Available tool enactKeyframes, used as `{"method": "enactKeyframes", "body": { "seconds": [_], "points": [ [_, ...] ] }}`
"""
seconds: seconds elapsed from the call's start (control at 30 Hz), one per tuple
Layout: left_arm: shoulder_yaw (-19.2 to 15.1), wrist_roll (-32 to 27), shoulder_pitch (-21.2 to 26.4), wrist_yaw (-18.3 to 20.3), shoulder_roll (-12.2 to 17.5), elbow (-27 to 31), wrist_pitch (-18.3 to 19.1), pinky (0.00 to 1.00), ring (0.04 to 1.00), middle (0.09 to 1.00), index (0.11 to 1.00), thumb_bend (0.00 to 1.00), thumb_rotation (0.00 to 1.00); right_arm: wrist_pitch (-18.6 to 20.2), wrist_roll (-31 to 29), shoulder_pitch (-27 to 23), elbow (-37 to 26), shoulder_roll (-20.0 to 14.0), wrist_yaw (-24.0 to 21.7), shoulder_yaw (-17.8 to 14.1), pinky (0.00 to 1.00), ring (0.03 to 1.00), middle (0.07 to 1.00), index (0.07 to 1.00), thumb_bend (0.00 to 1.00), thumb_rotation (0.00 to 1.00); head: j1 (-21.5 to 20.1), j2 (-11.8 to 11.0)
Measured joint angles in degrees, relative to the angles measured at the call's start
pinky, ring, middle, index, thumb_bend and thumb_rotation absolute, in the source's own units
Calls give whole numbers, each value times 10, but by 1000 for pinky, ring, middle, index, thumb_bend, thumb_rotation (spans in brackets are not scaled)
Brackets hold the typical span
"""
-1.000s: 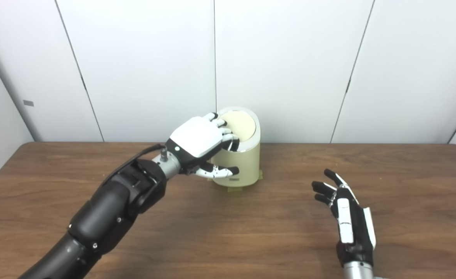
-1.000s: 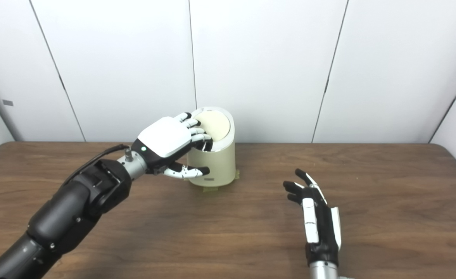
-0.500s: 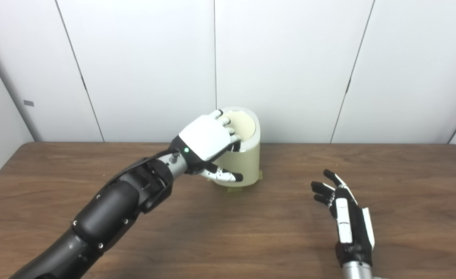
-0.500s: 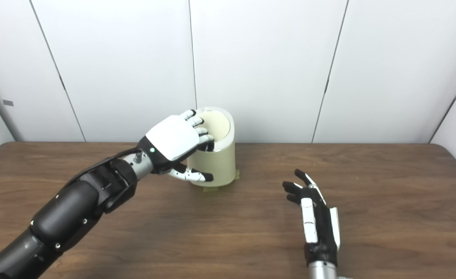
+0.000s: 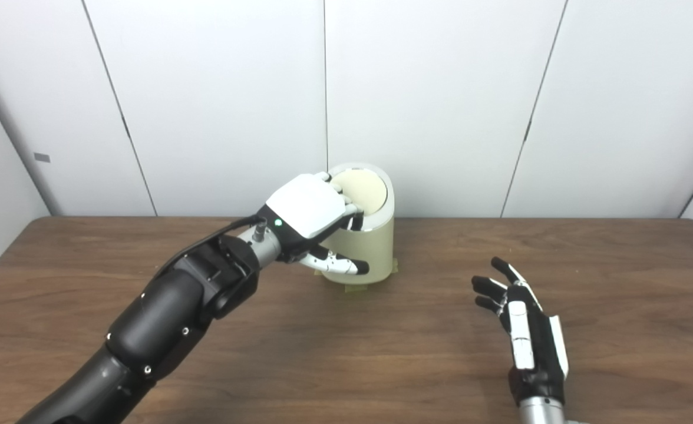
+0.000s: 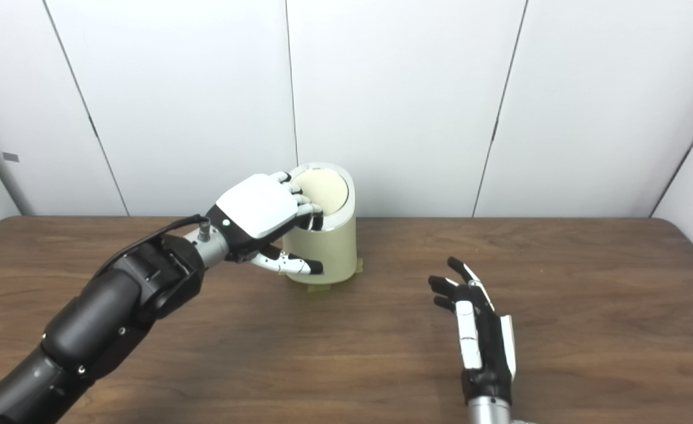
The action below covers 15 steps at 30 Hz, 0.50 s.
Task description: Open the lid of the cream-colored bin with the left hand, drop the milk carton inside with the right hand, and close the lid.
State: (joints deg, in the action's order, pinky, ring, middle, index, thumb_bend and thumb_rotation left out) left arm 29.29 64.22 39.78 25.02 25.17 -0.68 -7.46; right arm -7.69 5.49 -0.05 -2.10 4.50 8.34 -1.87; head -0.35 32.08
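The cream-colored bin (image 5: 373,247) stands at the back middle of the table. Its round lid (image 5: 367,191) lies on top inside a silver rim, with a dark gap at its front edge. My left hand (image 5: 310,207) is on the bin's front left. Its fingers bend onto the lid's near edge, and its thumb is spread out in front of the bin wall. It grips nothing. My right hand (image 5: 523,333) is open and empty, palm to the left, low over the table at the front right. No milk carton is in view.
The brown wooden table (image 5: 346,353) runs the full width of the view. White wall panels (image 5: 441,88) stand right behind the bin. A small cream tab (image 5: 355,288) shows at the bin's foot.
My left hand's fingers have curled down onto the lid's near edge, and the wrist has dropped a little. The right hand and the bin have stayed in place.
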Motion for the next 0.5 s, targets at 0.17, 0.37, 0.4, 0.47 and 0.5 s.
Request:
{"method": "enactKeyframes", "body": {
  "seconds": [0.17,0.37,0.4,0.47,0.5],
  "points": [
    [-44,-60,-35,-30,-13,0,-1,934,888,845,868,499,870,1,-2,0,0,0,-1,0,710,740,690,844,375,955,0,1],
    [-102,-113,-83,-88,-46,5,2,923,913,883,902,422,923,2,-4,0,0,-1,-1,0,713,745,693,851,371,960,0,2],
    [-114,-122,-88,-93,-54,14,8,928,920,890,908,421,933,2,-4,0,0,-1,-1,0,714,746,694,850,371,960,0,2],
    [-136,-139,-93,-97,-70,32,24,911,920,897,910,412,900,2,-5,0,0,-1,-2,0,712,743,694,849,375,954,0,2],
    [-149,-155,-93,-100,-80,37,29,880,912,898,908,397,856,2,-6,0,0,-1,-3,0,708,739,691,847,378,948,0,3]
  ]
}}
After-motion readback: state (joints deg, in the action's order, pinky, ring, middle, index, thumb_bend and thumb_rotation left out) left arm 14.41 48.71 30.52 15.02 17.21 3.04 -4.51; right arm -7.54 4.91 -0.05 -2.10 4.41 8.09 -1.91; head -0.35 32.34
